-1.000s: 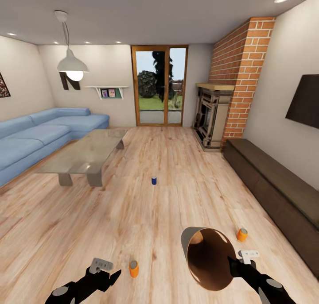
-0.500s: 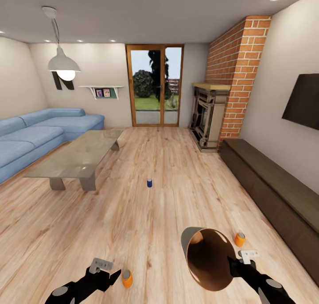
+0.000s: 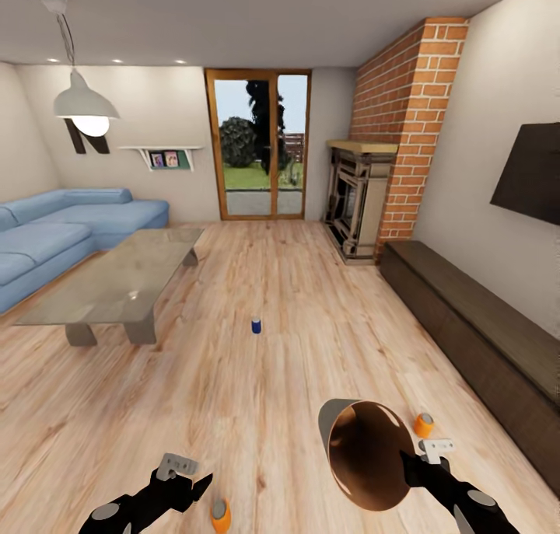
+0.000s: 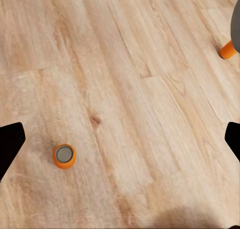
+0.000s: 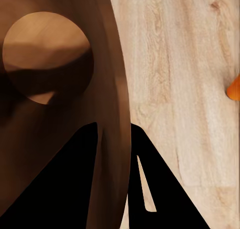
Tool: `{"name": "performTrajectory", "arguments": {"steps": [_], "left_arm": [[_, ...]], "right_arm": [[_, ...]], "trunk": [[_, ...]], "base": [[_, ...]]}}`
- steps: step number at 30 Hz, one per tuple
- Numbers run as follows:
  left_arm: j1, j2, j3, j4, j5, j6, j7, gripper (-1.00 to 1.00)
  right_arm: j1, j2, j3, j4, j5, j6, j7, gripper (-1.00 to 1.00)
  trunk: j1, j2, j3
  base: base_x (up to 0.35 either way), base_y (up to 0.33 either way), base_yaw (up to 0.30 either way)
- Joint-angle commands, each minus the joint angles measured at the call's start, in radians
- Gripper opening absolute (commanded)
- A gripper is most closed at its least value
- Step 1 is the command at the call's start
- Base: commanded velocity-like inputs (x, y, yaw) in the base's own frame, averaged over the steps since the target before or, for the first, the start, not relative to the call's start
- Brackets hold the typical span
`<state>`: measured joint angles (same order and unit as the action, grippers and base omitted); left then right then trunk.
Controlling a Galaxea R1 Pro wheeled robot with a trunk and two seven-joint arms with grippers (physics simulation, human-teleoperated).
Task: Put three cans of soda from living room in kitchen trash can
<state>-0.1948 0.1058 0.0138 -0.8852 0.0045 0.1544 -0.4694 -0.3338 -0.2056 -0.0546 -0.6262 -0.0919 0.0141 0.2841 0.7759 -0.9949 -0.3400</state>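
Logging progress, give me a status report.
Right tool shut on trash can rim, left tool open above orange can. Blue can mid-floor, no obstruction.

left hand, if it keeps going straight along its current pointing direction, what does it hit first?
Most likely bare wood floor. The left hand is open and looks down at the planks; its centre line lands on empty boards. The orange can stands off to one side, near one finger, so probably missed, though depth is hard to judge.

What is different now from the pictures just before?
The camera swung right and moved forward, so the room slid left and the near orange can slid down toward the left gripper. No can actually moved. The right gripper still holds the bin.
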Motion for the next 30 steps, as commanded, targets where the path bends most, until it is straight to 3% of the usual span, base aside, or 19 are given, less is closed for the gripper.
{"name": "performTrajectory", "arguments": {"steps": [1,12,26,28,30], "left_arm": [[0.0,0.0,0.0,0.0,0.0,0.0,0.0,1.0],[0.0,-0.001,0.0,0.0,0.0,0.0,0.001,1.0],[-0.001,-0.002,0.003,0.0,0.003,0.018,0.015,1.0],[-0.001,-0.002,0.022,0.0,0.008,0.056,0.027,1.0],[-0.002,-0.002,0.081,0.0,0.01,0.117,0.07,1.0]], "right_arm": [[-0.001,0.0,-0.002,-0.002,-0.007,0.001,0.005,-1.0],[-0.001,0.0,-0.002,-0.003,-0.008,0.001,0.006,-1.0],[-0.002,0.002,0.0,-0.032,-0.008,0.004,0.003,-1.0],[-0.002,0.002,0.0,-0.07,-0.009,0.024,0.003,-1.0],[-0.003,0.002,-0.001,-0.147,-0.008,0.138,0.002,-1.0]], "trunk": [[0.0,0.0,-0.001],[0.0,0.0,-0.009],[0.0,0.0,-0.01],[0.0,0.0,-0.01],[0.0,0.0,-0.01]], "base": [[0.228,0.044,-0.192],[0.195,0.01,-0.145],[0.019,0.0,-0.009],[0.0,0.0,0.0],[0.0,0.0,0.0]]}}
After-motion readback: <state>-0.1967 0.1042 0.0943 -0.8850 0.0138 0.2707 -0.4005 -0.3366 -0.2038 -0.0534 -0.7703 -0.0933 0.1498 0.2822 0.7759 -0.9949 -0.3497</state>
